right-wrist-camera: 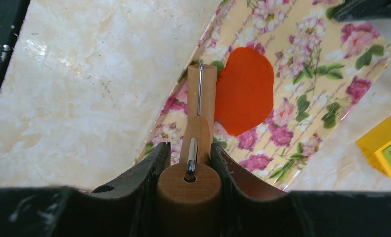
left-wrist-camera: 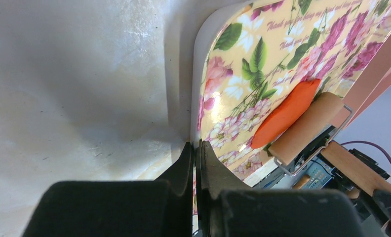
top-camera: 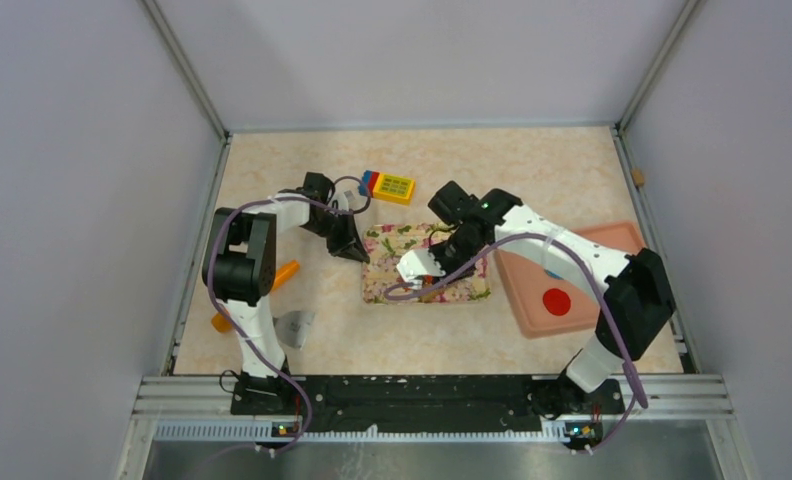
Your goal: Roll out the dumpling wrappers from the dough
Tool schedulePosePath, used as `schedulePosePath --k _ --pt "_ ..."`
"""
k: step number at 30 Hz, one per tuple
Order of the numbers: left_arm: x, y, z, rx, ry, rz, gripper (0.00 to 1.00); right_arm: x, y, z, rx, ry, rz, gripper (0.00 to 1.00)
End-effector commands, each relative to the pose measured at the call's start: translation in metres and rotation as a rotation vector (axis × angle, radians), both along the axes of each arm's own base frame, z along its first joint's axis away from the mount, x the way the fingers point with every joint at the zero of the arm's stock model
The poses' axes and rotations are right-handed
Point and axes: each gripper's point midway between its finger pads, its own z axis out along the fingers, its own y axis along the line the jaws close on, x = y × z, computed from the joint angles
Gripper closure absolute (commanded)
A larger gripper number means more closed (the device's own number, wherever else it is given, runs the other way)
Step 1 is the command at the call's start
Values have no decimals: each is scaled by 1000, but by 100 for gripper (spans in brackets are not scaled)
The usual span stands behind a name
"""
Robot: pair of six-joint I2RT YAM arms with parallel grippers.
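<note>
We see left gripper (left-wrist-camera: 196,146) fully closed, gripping nothing, tips at floral tray (left-wrist-camera: 282,39) rim; dough (right-wrist-camera: 245,91) lies flattened on tray; right gripper (right-wrist-camera: 189,148) partly open, clamped round wooden roller (right-wrist-camera: 208,94) handle, roller touching dough.

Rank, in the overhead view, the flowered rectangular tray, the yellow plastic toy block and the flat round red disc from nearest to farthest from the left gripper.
1. flowered rectangular tray: right beside the left gripper, which sits at its left edge.
2. yellow plastic toy block: behind the tray, toward the far wall.
3. flat round red disc: far right, lying on the pink tray.
</note>
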Motion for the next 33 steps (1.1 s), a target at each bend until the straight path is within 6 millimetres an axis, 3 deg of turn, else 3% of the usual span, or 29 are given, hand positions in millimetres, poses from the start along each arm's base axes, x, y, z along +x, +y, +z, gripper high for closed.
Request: schedulePosePath --k 1,5,8,13,17,19,23,26,33 --pt "21 11 -2 40 -90 24 100 -5 -22 22 -7 165 -153 100" --pt "23 8 24 9 -162 10 96 21 -18 69 130 165 -332 100" --pt "24 8 51 -3 -244 5 71 41 -17 88 226 199 -527 100" --pt "23 7 92 -41 -473 -17 49 71 -19 93 383 458 -939 100" --pt "18 -1 118 -29 -706 -99 46 95 -26 79 441 806 -1293 100" --pt "11 -20 140 -22 -913 -209 46 103 -25 72 451 951 -1390 100" --pt "-19 -82 174 -37 -1324 -548 42 116 -16 66 467 1062 -1445 100" --pt "-29 -115 174 -84 -1415 -693 41 121 -11 63 468 1107 -1457 100" --pt "-18 -163 156 -115 -1420 -788 42 122 -4 62 469 1191 -1450 100"
